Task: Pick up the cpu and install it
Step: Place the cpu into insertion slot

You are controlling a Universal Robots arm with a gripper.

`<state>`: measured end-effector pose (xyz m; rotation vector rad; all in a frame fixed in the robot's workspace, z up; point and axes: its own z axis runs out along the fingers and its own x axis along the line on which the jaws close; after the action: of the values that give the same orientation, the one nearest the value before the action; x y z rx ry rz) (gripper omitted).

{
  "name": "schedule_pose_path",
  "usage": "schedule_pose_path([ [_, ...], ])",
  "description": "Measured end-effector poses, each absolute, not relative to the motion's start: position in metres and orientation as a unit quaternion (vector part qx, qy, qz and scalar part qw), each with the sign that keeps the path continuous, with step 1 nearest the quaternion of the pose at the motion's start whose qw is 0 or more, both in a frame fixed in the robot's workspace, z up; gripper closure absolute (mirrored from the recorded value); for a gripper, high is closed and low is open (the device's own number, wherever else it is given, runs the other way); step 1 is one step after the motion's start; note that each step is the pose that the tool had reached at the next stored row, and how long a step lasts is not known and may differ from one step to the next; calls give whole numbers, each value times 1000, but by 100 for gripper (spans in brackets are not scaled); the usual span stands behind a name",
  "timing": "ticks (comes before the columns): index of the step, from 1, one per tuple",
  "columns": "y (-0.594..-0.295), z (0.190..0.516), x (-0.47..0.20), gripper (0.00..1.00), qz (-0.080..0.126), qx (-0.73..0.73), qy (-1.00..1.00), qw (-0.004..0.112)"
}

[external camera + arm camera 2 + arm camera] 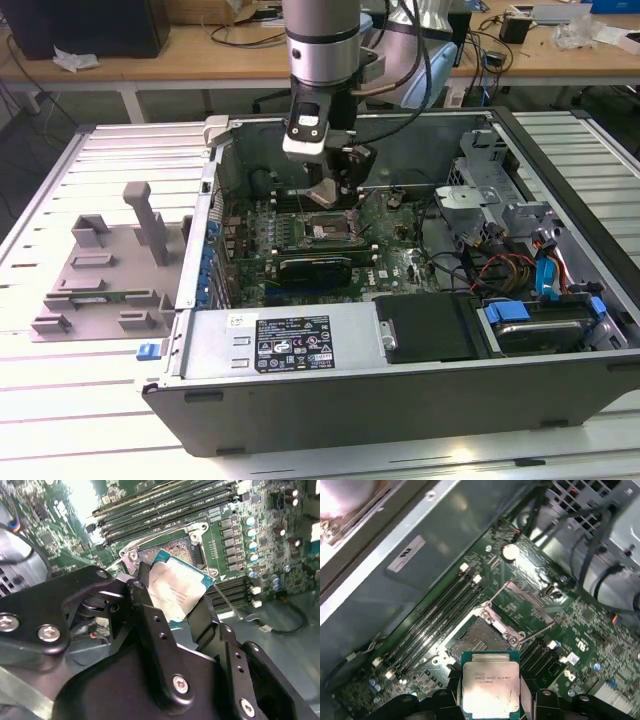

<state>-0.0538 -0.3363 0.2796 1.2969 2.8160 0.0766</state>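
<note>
1 part matters here: the cpu (491, 690), a pale silver square on a green-edged base, is clamped by 2 opposite edges in the hand (491, 702), with its metal top facing the first wrist view. In the exterior view the hand (335, 188) hangs inside the open computer case (300, 400), just above the socket (325, 228) on the motherboard (395, 262). In the first wrist view the socket (481, 639) lies bare and its retaining frame (525, 605) looks swung open. The cpu is near the socket but apart from it, not seated. The memory slots (427, 630) run beside the socket.

I judge this step to be placement. Doing it well means holding the cpu level, with its 4 edges square to the socket walls; whether they are square now I cannot tell. Any descent should be slow and straight, with no sliding across the contact field, since a skewed cpu would likely bend contacts. The grip should not slacken before the cpu rests flat. The grey fixture (100, 270) sits well apart on the bench (60, 420).
</note>
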Motion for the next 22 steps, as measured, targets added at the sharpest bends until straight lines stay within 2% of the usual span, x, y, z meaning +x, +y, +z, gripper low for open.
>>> schedule_pose_path([
  [14, -336, 273, -54, 45, 18, 653, 756, 26],
  [22, -335, 260, -52, 45, 19, 687, 726, 25],
])
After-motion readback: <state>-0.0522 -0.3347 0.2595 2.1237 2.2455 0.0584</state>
